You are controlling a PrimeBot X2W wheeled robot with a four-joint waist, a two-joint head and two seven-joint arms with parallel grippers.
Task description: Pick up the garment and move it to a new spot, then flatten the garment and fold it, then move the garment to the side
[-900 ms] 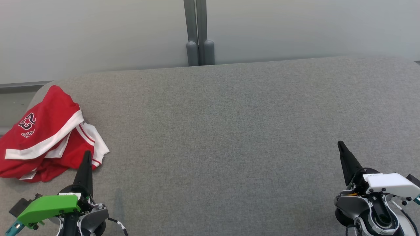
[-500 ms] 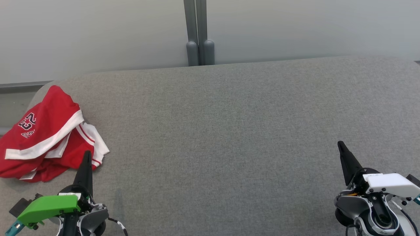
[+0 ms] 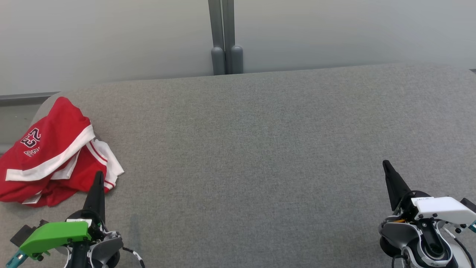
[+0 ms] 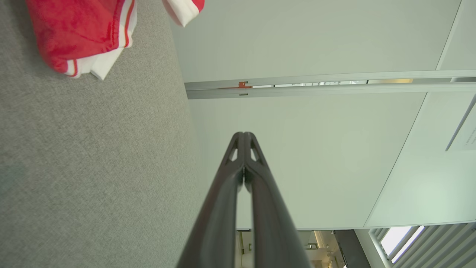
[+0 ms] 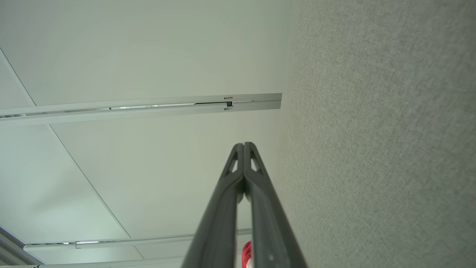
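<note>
Nothing of the task is done yet: the crumpled red jersey with white trim and a printed number (image 3: 52, 156) lies in a heap on the grey felt-covered desk (image 3: 260, 149), just ahead and to the left of the left end effector (image 3: 98, 178), whose jaws are pressed together on nothing. The right end effector (image 3: 387, 167), likewise pressed together and empty, hovers well apart from the jersey. Picking up, moving, flattening, folding and setting aside are all left to do.
</note>
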